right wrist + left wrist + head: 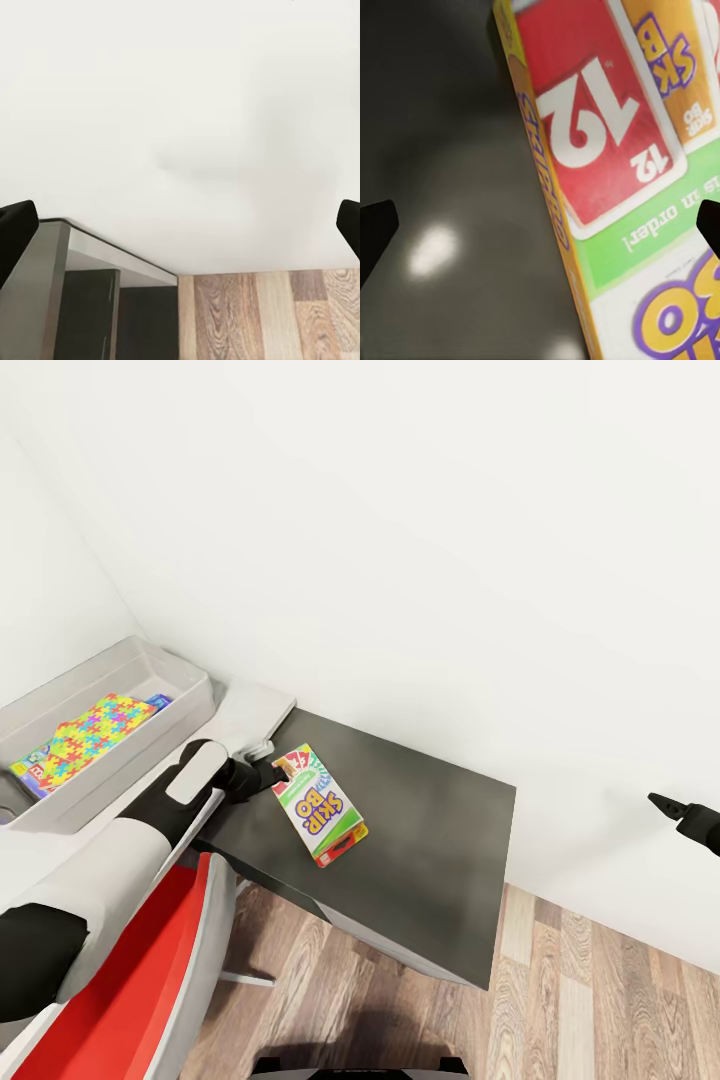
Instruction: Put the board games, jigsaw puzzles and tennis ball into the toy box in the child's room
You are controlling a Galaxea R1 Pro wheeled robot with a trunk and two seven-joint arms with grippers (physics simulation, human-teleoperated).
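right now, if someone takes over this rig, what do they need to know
Left gripper: open, at the far end of the Skip-Bo box, fingers spread, one beside it and one over its top, no grip yet.
Right gripper: open, idle off to the side over the floor.
Skip-Bo box lies flat on the dark desk section.
Toy box already holds a jigsaw puzzle.
Left: grasp the Skip-Bo box, move it into the toy box.

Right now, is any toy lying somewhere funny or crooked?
Yes. The Skip-Bo box lies slanted on the dark-grey part of the table, outside the toy box, where a jigsaw puzzle already lies. The left gripper is at one end of it, fingers apart, one beside it and one over its top.
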